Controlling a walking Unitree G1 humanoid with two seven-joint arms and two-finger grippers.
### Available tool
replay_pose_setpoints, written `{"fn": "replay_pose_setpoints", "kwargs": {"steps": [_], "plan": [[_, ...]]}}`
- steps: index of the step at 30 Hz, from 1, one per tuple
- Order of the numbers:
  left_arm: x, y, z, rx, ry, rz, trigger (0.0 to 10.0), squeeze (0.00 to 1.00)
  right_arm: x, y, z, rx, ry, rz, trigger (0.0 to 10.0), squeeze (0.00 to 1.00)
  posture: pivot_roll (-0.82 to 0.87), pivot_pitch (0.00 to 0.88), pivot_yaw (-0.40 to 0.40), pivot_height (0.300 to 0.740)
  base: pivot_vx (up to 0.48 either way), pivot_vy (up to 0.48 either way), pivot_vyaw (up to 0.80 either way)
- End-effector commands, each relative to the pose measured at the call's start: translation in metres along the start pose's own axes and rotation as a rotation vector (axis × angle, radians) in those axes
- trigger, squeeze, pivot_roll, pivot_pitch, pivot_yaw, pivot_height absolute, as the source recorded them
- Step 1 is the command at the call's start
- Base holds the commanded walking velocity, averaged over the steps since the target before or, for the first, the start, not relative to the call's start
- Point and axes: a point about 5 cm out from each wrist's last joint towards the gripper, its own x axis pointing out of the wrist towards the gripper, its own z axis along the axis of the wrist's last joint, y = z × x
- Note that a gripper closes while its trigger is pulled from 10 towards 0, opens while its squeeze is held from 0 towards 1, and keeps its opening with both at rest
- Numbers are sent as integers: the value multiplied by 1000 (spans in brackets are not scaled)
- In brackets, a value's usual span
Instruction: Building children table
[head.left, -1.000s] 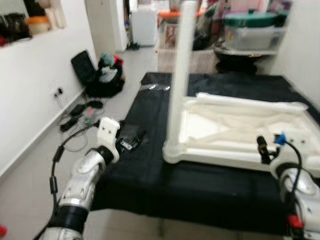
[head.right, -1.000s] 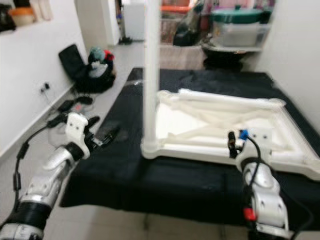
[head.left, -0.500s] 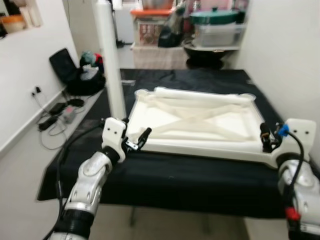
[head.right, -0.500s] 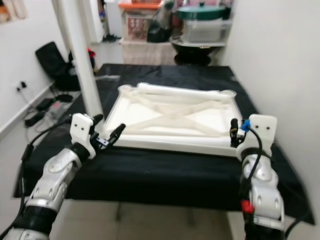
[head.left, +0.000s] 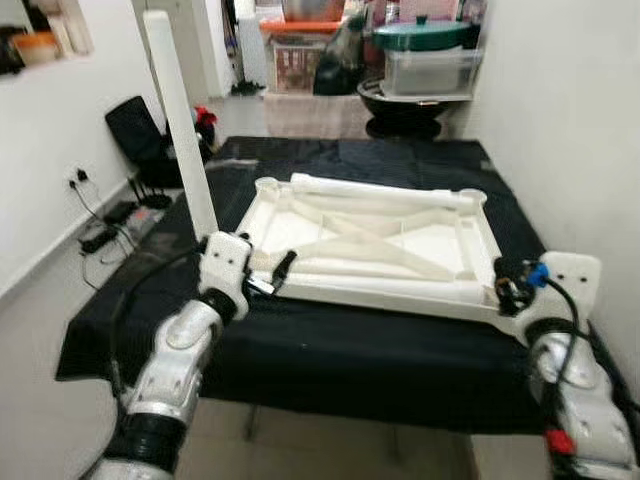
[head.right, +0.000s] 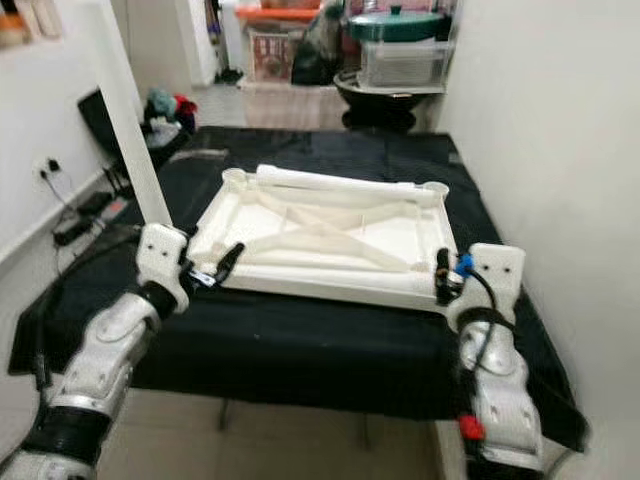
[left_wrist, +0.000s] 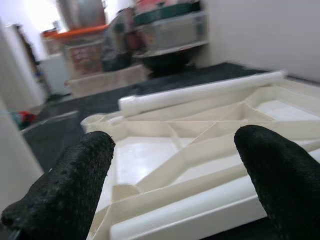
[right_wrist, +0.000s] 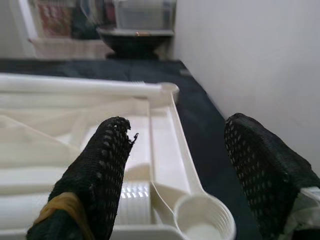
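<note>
Because both the left gripper and right gripper hover wide open and empty at the upturned tabletop on the black mat, a careless bump could topple its 1 fitted leg.

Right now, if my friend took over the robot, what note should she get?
Left hand: open, empty, at the near left corner of the tabletop.
Right hand: open, empty, at the near right corner, by an open leg socket.
Tabletop lies upside down on the black cloth.
Done: one leg stands upright at the near left corner.
Left: loose legs still lie in the tabletop, one along the far edge; they need fitting into the other sockets.
</note>
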Motion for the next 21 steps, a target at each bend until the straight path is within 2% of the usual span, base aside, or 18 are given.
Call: {"fn": "replay_pose_setpoints", "kwargs": {"steps": [1,5,9,16,17,18,20,21], "plan": [[-1,0,0,15,6,2,10000,0,-1,3,-2,-14,1,2,10000,0,31,0,-40,740,0,-375,0],[-7,-7,-1,19,19,-18,10000,0,-2,4,-2,-32,-6,12,10000,0,29,0,-35,740,0,-333,0],[-22,-11,-10,76,58,-42,10000,0,-3,3,1,-49,-17,13,10000,0,30,0,-36,740,0,-78,0],[-24,-11,-12,79,62,-25,10000,0,-4,8,0,-47,-16,17,10000,0,34,0,-37,740,0,0,0],[-26,-5,-8,69,58,29,10000,0,-6,13,1,-42,-20,26,10000,0,36,0,-27,740,0,0,0],[-26,-5,-8,69,58,29,10000,0,-6,13,1,-42,-20,26,10000,0,36,0,-27,740,0,0,0],[-30,-3,-8,74,68,49,10000,0,-7,15,1,-42,-20,31,10000,0,38,0,-26,740,0,0,0],[-43,-1,-11,103,92,67,10000,0,-9,16,1,-43,-20,38,10000,0,41,0,-24,740,0,0,0]]}}
